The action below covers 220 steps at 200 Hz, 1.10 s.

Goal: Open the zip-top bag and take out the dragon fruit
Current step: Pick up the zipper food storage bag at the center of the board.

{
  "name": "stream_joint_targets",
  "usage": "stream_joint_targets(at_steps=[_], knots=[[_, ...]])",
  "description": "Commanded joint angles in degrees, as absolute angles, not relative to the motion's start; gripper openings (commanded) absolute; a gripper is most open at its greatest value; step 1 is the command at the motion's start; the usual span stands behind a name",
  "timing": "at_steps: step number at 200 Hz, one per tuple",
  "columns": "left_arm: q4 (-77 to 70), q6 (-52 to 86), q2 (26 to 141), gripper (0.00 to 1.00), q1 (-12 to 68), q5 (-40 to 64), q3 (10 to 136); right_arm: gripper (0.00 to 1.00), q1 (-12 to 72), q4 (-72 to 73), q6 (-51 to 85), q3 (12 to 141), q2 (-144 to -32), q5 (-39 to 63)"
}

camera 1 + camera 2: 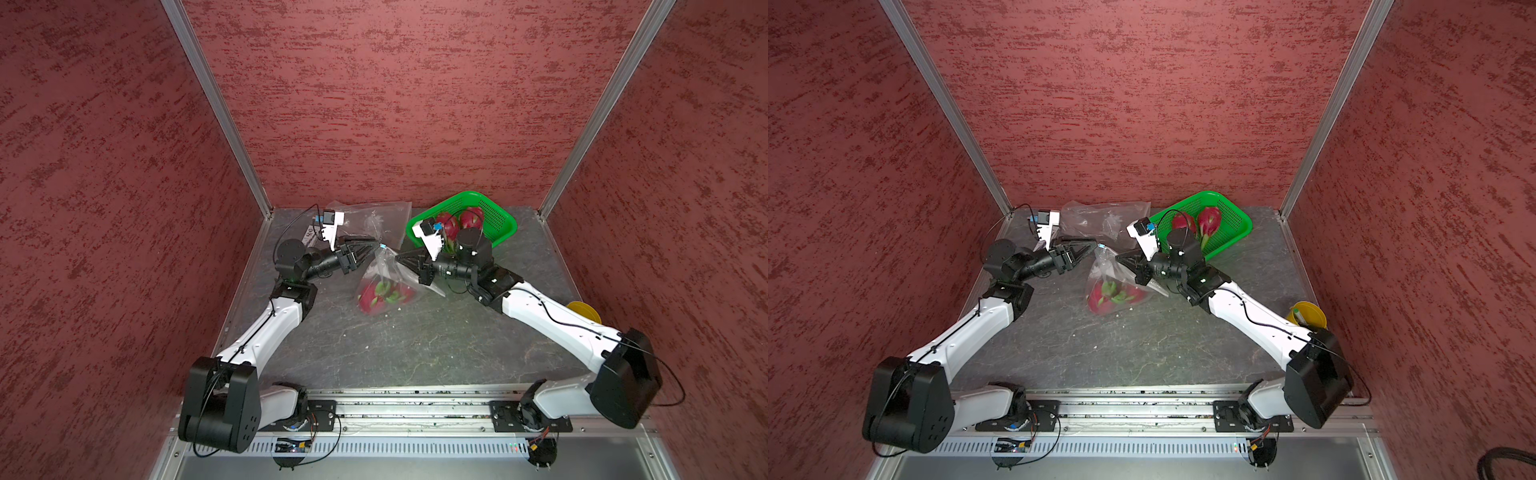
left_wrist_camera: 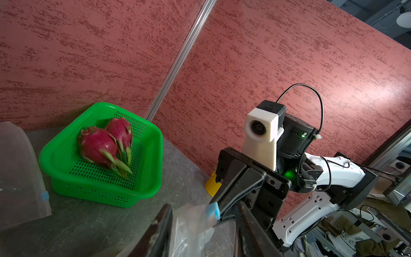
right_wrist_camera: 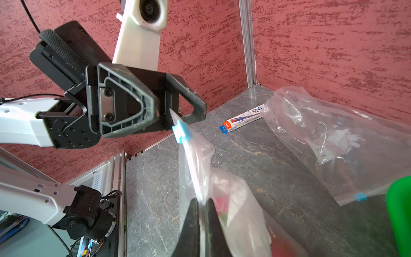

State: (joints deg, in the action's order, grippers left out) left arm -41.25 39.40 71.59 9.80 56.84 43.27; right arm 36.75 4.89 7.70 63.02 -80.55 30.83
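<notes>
Film of zip-top bag (image 1: 388, 270) looks limp, slick, dragon fruit (image 1: 374, 298) heavy; right gripper (image 1: 399, 258) clamps rim, left gripper (image 1: 375, 244) gapes around stiff slider (image 3: 181, 131), likeliest hold.

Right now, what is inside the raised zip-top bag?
Through the clear zip-top bag, magenta dragon fruit with green scales lie at its bottom. Their count is unclear: creased plastic blurs them.

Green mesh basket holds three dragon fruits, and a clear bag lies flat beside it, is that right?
Not quite: the green mesh basket holds two dragon fruits, not three, as the left wrist view shows. A clear bag does lie flat beside it.
</notes>
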Motion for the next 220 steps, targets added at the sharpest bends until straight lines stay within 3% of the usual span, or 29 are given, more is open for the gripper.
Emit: stream_joint_targets(at_steps=[1, 31, 54, 104, 126, 148, 220], knots=[[-43.19, 38.87, 72.09, 0.45, 10.5, 57.88, 42.45, 0.0, 36.04, 7.6, 8.59, 62.5, -79.2, 30.32], [-43.33, 38.85, 72.51, 0.15, 10.74, 58.12, 42.45, 0.0, 35.95, 7.64, 8.75, 62.4, -79.2, 30.15], [-43.38, 38.88, 72.42, 0.0, 10.74, 57.91, 42.54, 0.0, 35.85, 7.68, 8.69, 62.29, -79.1, 30.0], [-42.33, 39.1, 71.89, 0.0, 10.98, 57.78, 43.56, 0.0, 35.77, 7.65, 8.08, 62.53, -79.19, 28.87], [-40.67, 38.38, 71.98, 0.0, 11.4, 58.35, 44.42, 0.33, 35.74, 8.88, 6.33, 63.01, -78.89, 28.52], [-38.09, 36.93, 72.22, 0.0, 11.98, 58.93, 45.48, 0.45, 35.81, 10.41, 4.73, 63.73, -78.79, 29.94], [-32.31, 35.11, 73.58, 0.0, 13.2, 60.51, 49.17, 0.41, 36.1, 8.82, 2.75, 70.02, -82.97, 33.77]])
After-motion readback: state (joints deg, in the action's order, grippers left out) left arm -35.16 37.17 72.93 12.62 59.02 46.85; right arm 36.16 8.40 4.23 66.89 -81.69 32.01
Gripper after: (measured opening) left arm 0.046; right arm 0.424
